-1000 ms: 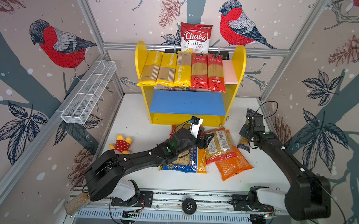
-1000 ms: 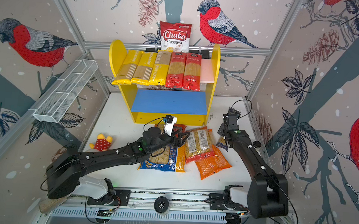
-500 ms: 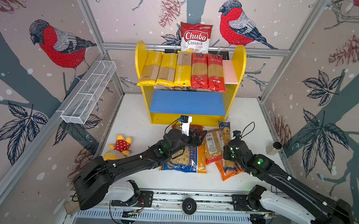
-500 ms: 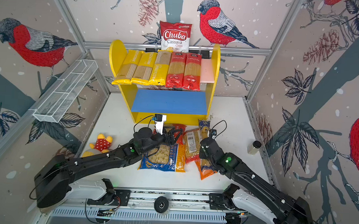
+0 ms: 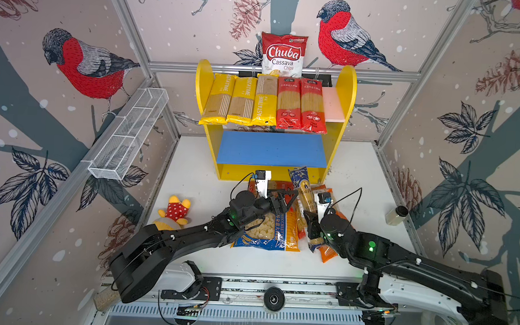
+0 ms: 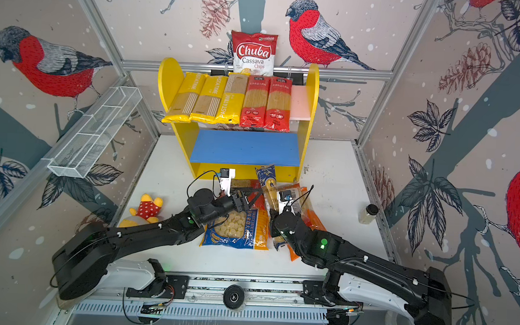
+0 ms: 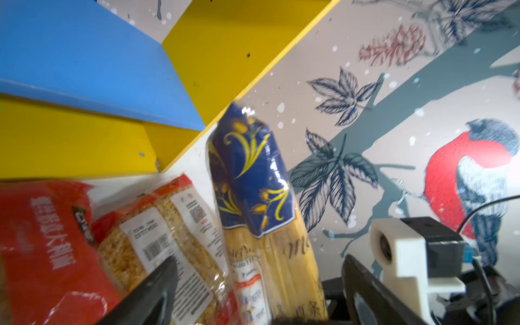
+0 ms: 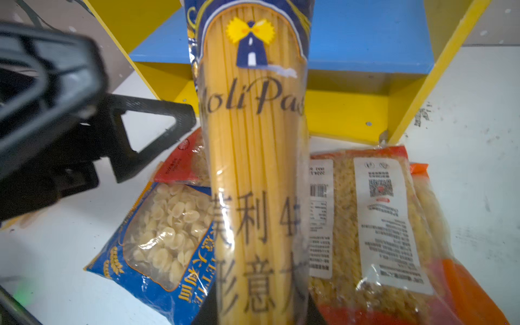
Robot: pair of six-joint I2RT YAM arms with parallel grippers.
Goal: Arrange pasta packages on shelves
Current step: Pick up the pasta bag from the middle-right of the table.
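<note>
Spaghetti pack: long dark-blue-topped clear plastic spaghetti pack (image 5: 304,199) (image 8: 254,157) is lifted off the counter, long axis running from the right gripper toward the rack, blue end foremost and tilted up, just short of the blue lower board (image 5: 271,148).
Writing on it: "Moli Pas…" partly readable in the right wrist view, Chinese characters below; "7 min." in the left wrist view.
Right gripper (image 5: 313,228): fingers narrow, clamped on the pack's near end; the pack projects straight out between them.
Left gripper (image 5: 284,198): fingers spread wide, holding nothing, just beside the pack's middle, above the pile.
Pile on the white counter (image 5: 196,178): blue clear-window bag of shell pasta (image 5: 264,230), squat red bag with Chinese lettering (image 7: 47,247), clear red-edged short-pasta bag with barcode labels (image 8: 374,225).
Yellow wooden rack (image 5: 345,91): on its pink upper board (image 5: 333,106) lie three yellow "PASTATIME" packs (image 5: 243,99) and two red spaghetti packs (image 5: 301,105), side by side, long axes front to back.
Behind the rack: red-white "Chuba Cassava Chips" bag (image 5: 283,56).
</note>
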